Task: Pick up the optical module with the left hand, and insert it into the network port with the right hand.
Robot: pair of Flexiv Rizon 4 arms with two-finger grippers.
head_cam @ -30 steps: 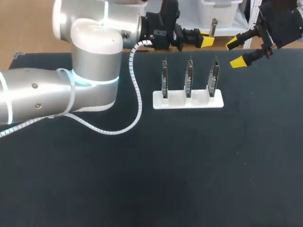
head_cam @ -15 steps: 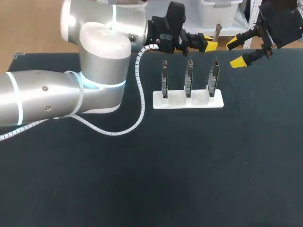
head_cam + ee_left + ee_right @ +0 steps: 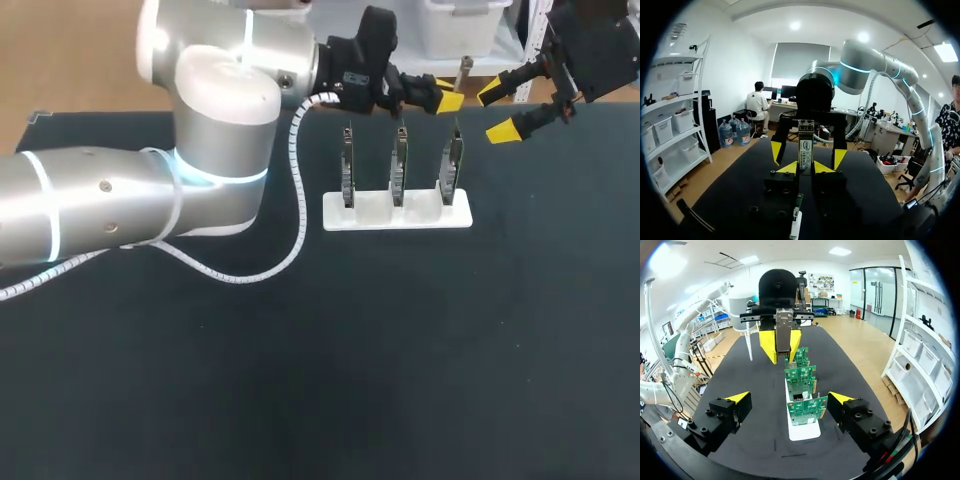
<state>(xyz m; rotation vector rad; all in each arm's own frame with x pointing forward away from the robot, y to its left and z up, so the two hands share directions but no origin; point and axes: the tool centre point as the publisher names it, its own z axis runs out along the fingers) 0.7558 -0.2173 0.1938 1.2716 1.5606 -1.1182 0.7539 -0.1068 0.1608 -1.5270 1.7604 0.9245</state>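
My left arm (image 3: pixel 200 110) comes in from the left and reaches across the far side of the black table (image 3: pixel 350 350). Its wrist is turned so the left gripper (image 3: pixel 445 95) sits near the third of the boards, facing my other arm. Its yellow tips are pinched on the optical module (image 3: pixel 805 145), a narrow grey bar that sticks out past them. My right arm (image 3: pixel 595 50) hangs at the far right corner. The right gripper (image 3: pixel 500 112) has its fingers spread wide with nothing between them, and it is aimed back toward the module. Below the two grippers a white holder (image 3: pixel 420 215) rests on the table. Three green circuit boards (image 3: pixel 801 377) stand upright in it in a row, one per slot.
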